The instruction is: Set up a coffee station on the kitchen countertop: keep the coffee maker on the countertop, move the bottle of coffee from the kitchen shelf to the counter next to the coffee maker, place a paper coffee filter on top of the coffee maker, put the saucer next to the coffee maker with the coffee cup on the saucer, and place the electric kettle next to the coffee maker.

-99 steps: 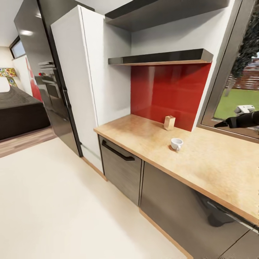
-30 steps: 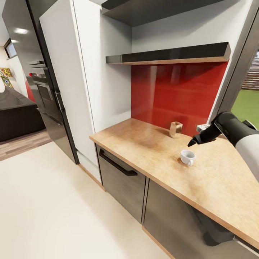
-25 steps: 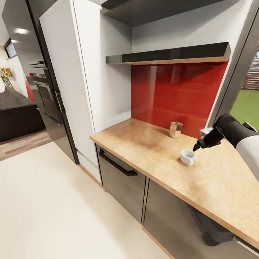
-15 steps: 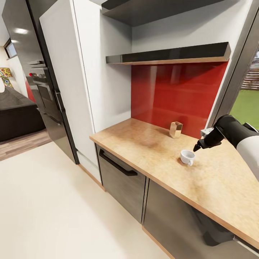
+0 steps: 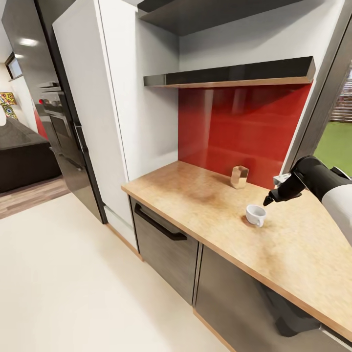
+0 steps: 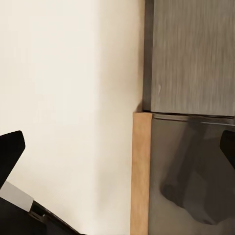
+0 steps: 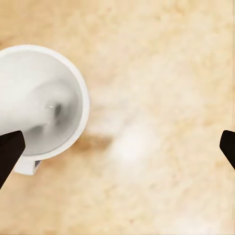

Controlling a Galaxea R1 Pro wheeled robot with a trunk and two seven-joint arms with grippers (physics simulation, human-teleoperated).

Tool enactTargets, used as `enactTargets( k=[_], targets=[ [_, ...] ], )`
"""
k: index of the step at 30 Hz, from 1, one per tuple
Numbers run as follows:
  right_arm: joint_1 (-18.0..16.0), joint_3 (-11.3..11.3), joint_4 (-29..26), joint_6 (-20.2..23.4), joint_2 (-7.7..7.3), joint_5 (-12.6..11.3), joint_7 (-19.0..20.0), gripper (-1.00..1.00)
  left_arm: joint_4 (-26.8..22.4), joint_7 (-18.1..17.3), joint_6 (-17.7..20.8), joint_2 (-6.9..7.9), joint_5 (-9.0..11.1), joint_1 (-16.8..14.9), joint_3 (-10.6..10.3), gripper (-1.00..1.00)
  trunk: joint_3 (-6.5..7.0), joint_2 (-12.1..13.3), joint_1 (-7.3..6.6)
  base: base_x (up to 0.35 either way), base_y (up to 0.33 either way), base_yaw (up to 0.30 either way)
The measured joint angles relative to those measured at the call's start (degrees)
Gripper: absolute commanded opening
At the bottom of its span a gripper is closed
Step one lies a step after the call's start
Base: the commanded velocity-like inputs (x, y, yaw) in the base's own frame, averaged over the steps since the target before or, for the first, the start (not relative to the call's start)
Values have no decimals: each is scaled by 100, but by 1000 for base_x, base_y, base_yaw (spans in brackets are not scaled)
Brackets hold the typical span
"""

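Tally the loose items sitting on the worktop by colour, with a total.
White: 1, the cup.
Tan: 1, the small faceted block near the red wall panel.
Total: 2 on the wooden worktop.

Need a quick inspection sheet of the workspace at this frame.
Surface: kitchen countertop, light wood grain, over dark grey cabinet fronts.
Job's things: coffee cup upright and empty on the countertop, no saucer under it; kitchen shelf above.
Clutter: small tan faceted block by the red backsplash.
Grippers: right gripper open above the countertop, cup off to one side; left gripper open, facing cabinet fronts.
Cables: nothing seen.
Surroundings: tall white cabinet, window.
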Motion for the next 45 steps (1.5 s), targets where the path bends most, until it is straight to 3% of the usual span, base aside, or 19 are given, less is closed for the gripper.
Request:
enactTargets(
  k=[10,37,45],
  targets=[
    [0,-1,8,-4,2,-6,-243,100,0,0,1,0,0,0,4,100,0,0,0,26,0,0],
    [8,-1,2,-13,8,-23,-236,100,0,-2,0,0,0,0,-3,100,0,0,0,39,0,0],
    [13,-1,0,-9,8,-25,-226,100,-6,-3,0,0,0,0,-4,100,-54,-120,66,0,0,0]
  ],
)
